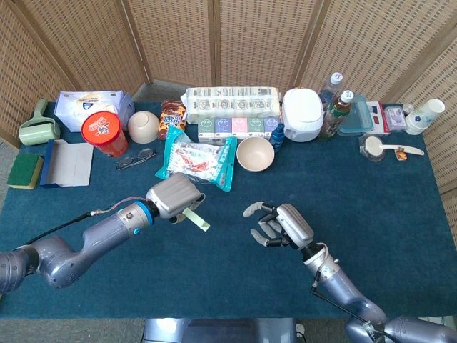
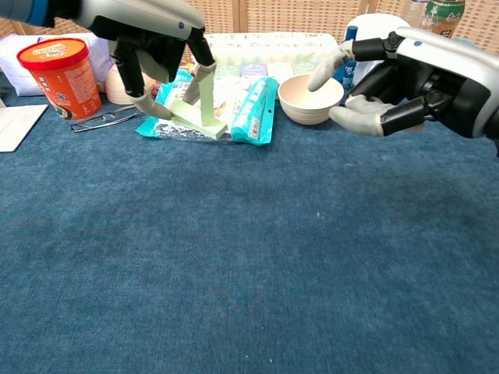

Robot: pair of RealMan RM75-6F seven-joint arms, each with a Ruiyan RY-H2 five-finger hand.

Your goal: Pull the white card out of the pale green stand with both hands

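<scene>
My left hand (image 1: 173,199) grips the pale green stand (image 1: 195,218) and holds it well above the blue cloth, left of the table's middle. In the chest view the stand (image 2: 196,123) shows a flat base and an upright leaf under the left hand (image 2: 150,43). I cannot make out the white card apart from the stand in either view. My right hand (image 1: 277,225) hovers a short way to the right of the stand, with its fingers spread and nothing in them. In the chest view the right hand (image 2: 409,74) sits at the upper right, apart from the stand.
Behind the stand lie a teal snack bag (image 1: 197,161), a beige bowl (image 1: 255,153) and glasses (image 1: 136,157). An orange tub (image 1: 103,133), a tissue pack (image 1: 232,100) and a white cooker (image 1: 302,113) line the back. The blue tablecloth (image 1: 235,279) spreads in front.
</scene>
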